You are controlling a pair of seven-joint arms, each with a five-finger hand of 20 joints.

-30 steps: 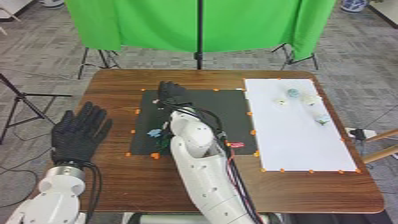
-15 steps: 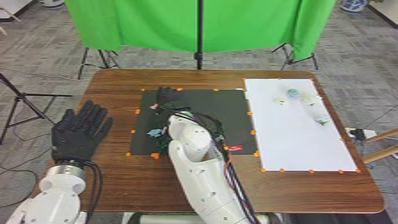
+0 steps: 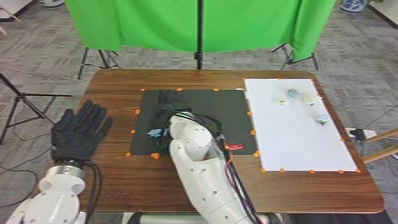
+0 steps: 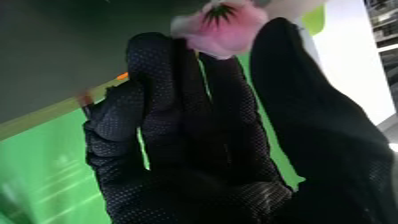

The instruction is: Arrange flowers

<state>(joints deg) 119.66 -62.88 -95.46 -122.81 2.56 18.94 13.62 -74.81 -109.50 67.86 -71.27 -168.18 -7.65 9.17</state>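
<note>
My right hand [image 3: 173, 104] is over the upper left part of the dark mat [image 3: 222, 107], partly closed. In the right wrist view, a pink flower [image 4: 233, 34] lies by the fingertips and thumb tip of the right hand [image 4: 191, 130]; whether they touch it I cannot tell. A blue flower [image 3: 155, 132] is on the mat left of the right forearm, and a red tag on the arm's cables shows to its right. The white board [image 3: 298, 145] holds a blue flower [image 3: 293, 93], two pale ones [image 3: 281, 101] [image 3: 311, 100] and a pale blue one [image 3: 322, 119]. My left hand [image 3: 78, 134] is held open above the table's left side.
Orange markers [image 3: 253, 132] line the edges of the mat and board. The brown table [image 3: 311, 192] surrounds both. Beyond its far edge stand a green cloth [image 3: 151, 25] and a black pole [image 3: 200, 30].
My right hand has come down slightly toward the table. A small pink spot beside it, seen earlier in the head view, is now hidden. The left hand has stayed in place.
</note>
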